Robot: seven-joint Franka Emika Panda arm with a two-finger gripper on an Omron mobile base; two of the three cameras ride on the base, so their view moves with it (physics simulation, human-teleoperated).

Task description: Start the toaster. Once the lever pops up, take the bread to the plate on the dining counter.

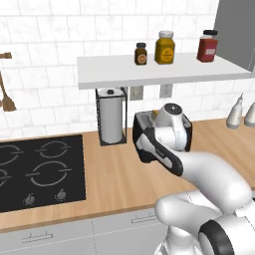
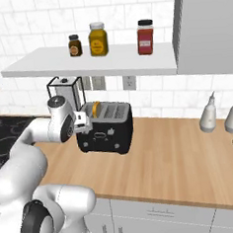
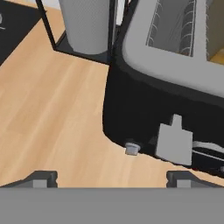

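Sitting on the wood wall counter (image 2: 181, 158), black toaster (image 2: 107, 129) beside the paper-towel roll (image 1: 111, 121). Bread (image 2: 95, 108) in one of its slots. Gripper (image 3: 112, 178) spread wide, holding nothing, just off the grey lever (image 3: 174, 143). Shelf jars' (image 1: 165, 48) labels and toaster's white marks unreadable.

The toaster (image 2: 105, 134) had a glossy black body that looked like plastic, with a smooth matt grey top plate (image 3: 175, 65) around its slots and a flat grey lever tab (image 3: 174, 143) on the front. The tabletop (image 1: 119, 174) was light wood with a fine straight grain and a soft sheen. The paper-towel roll (image 1: 111, 115) looked matt white with a faint texture, inside a thin black wire frame. The cooktop (image 1: 40, 172) was smooth black and glassy. The wall (image 1: 50, 50) was glossy white tile. The arm (image 1: 209, 179) was shiny white.
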